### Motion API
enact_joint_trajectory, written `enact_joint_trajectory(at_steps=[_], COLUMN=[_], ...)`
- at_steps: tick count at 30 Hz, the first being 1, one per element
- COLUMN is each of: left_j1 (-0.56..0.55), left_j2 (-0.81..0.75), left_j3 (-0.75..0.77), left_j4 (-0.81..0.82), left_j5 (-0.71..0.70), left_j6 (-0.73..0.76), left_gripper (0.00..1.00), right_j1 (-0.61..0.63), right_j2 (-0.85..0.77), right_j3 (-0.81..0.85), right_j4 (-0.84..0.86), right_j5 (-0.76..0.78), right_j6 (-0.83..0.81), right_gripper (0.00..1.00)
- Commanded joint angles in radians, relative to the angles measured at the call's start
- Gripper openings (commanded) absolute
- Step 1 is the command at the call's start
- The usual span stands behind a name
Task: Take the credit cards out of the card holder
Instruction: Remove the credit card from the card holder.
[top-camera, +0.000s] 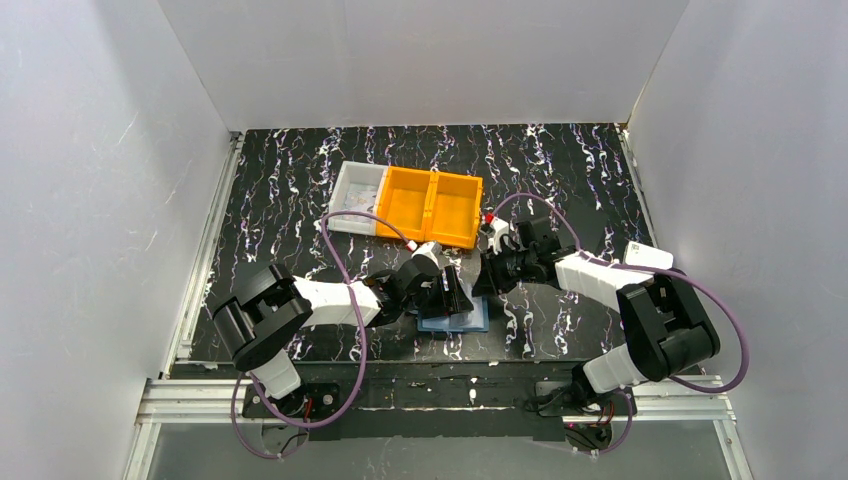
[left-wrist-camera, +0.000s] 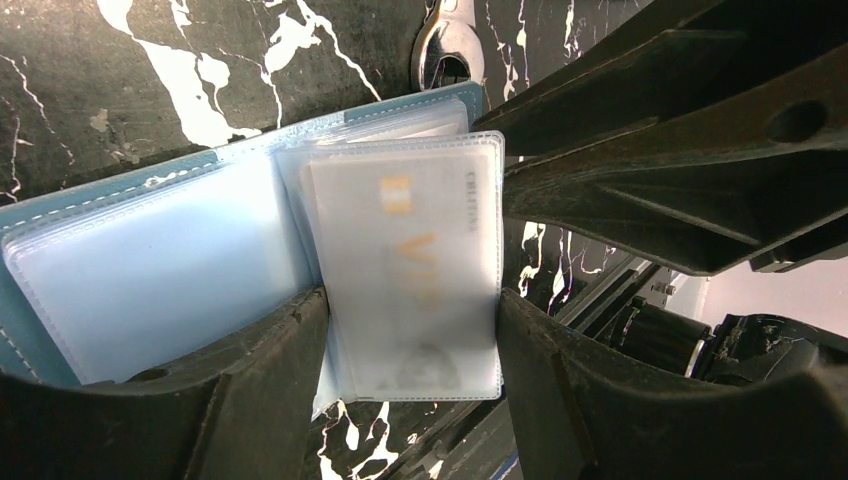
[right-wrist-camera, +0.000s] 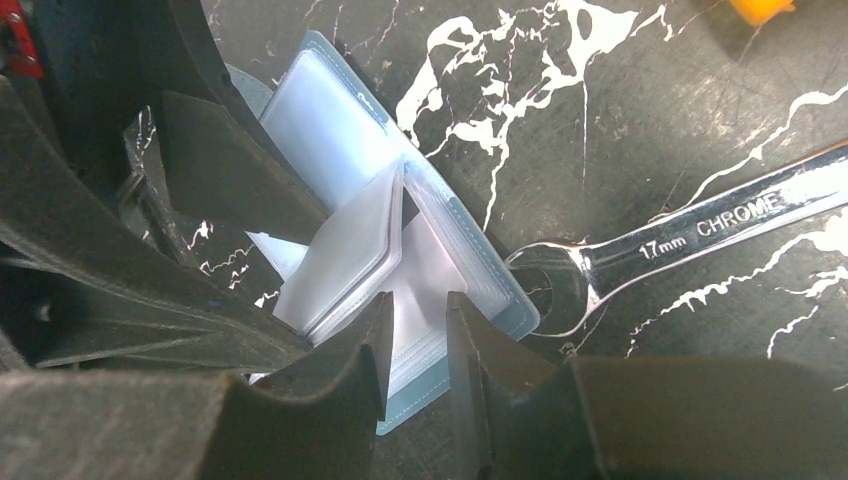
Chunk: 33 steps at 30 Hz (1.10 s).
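The blue card holder (top-camera: 455, 318) lies open near the table's front edge, its light blue pockets (left-wrist-camera: 150, 250) facing up. One clear sleeve stands up from it with a pale credit card (left-wrist-camera: 410, 250) inside, orange lettering showing through. My left gripper (left-wrist-camera: 410, 300) is shut across this sleeve, one finger on each long edge. My right gripper (right-wrist-camera: 418, 310) has its jaws a narrow gap apart, tips down on the holder's right half (right-wrist-camera: 470, 260), with nothing pinched between them. In the left wrist view the right fingers (left-wrist-camera: 650, 150) meet the holder's far edge.
A chrome 17 mm wrench (right-wrist-camera: 690, 230) lies on the marbled black table right beside the holder, its open end (left-wrist-camera: 447, 50) near the holder's corner. Two orange bins (top-camera: 430, 205) and a white tray (top-camera: 355, 195) stand behind. A white box (top-camera: 648, 255) sits at the right.
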Motion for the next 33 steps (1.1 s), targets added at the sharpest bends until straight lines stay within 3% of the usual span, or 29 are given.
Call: enact_joint_trajectory(at_steps=[1, 8, 14, 23, 33], left_j1=[-0.006, 0.001, 0.008, 0.012, 0.011], left_j2=[0.011, 0.01, 0.009, 0.011, 0.025], left_j3=[-0.024, -0.038, -0.052, -0.053, -0.049], left_j4=[-0.005, 0.007, 0.011, 0.021, 0.039], left_j5=[0.055, 0.06, 0.059, 0.067, 0.09], left_j6=[-0.005, -0.01, -0.014, -0.014, -0.013], left_gripper=[0.6, 0.6, 0.59, 0.59, 0.58], right_j1=[0.011, 0.014, -0.017, -0.031, -0.022], right_j2=[0.014, 0.004, -0.038, -0.053, -0.013], right_j3=[0.018, 0.023, 0.023, 0.012, 0.004], right_j4=[-0.013, -0.018, -0.005, 0.014, 0.041], right_j5=[0.02, 0.019, -0.039, -0.114, -0.087], right_j6=[-0.018, -0.019, -0.019, -0.015, 0.035], right_gripper=[0.34, 0.34, 0.45, 0.52, 0.52])
